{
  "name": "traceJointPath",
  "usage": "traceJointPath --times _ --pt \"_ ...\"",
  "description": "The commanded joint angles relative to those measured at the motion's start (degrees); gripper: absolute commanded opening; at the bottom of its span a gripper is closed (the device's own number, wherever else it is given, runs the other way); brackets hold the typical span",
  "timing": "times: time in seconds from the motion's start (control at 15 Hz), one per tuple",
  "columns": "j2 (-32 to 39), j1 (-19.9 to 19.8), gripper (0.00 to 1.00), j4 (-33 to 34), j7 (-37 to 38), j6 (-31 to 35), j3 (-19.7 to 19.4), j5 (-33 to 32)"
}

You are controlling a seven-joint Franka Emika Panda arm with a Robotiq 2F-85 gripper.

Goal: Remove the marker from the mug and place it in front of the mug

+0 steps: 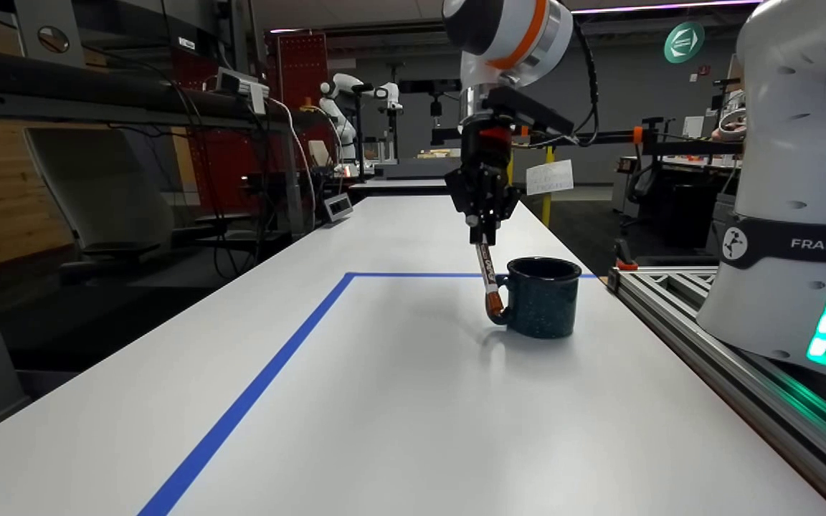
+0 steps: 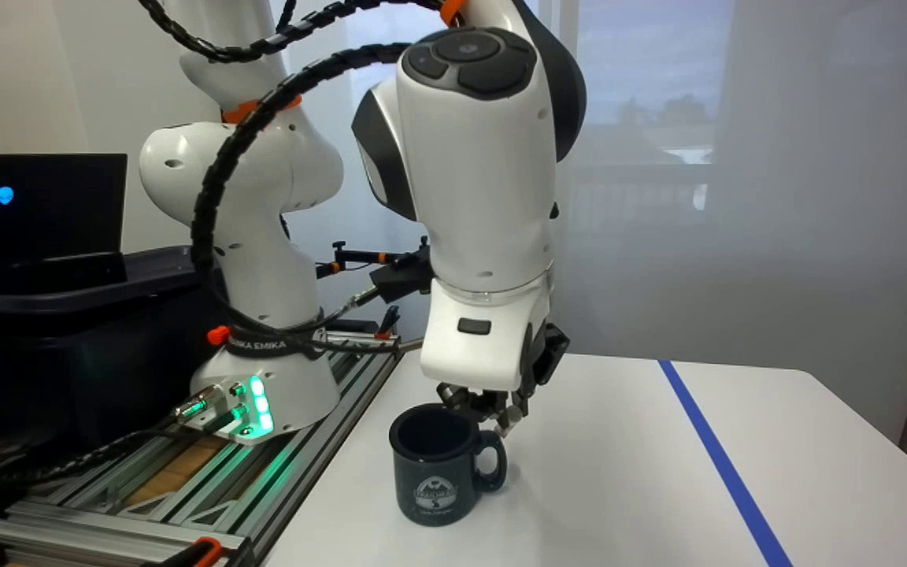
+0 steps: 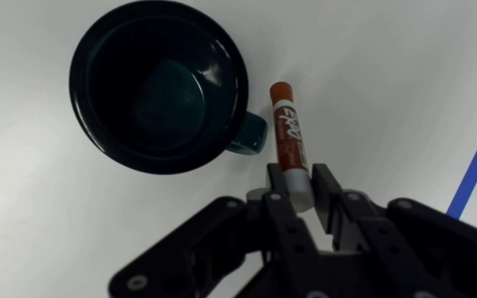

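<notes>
The marker (image 1: 487, 269) is thin, reddish-brown with white lettering and an orange end. My gripper (image 1: 483, 233) is shut on its pale upper end, also seen in the wrist view, where the marker (image 3: 289, 132) sits between the fingertips (image 3: 298, 176). The marker hangs slightly tilted, orange end down, outside the mug and beside its handle. I cannot tell whether it touches the handle or the table. The dark teal mug (image 1: 543, 301) stands upright; it also shows in an exterior view (image 2: 431, 480) and the wrist view (image 3: 160, 166), its inside showing nothing. The marker is mostly hidden in an exterior view behind the mug and gripper (image 2: 493, 411).
The white table (image 1: 413, 430) carries blue tape lines (image 1: 262, 380). The robot base (image 1: 793, 301) stands on a metal rail frame (image 1: 700, 358) along the table edge, close to the mug. A small grey device (image 1: 338, 207) lies at the far table edge.
</notes>
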Motion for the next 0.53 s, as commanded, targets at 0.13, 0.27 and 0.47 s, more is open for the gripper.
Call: traceJointPath --times 0.13,0.27,0.47 --pt "4.54 -0.15 0.05 1.54 1.94 5.89 1.36 -0.37" --pt "5.89 0.04 0.05 2.17 2.05 6.93 1.86 -0.24" --pt "7.82 0.13 0.05 2.83 3.02 8.62 2.84 -1.36"
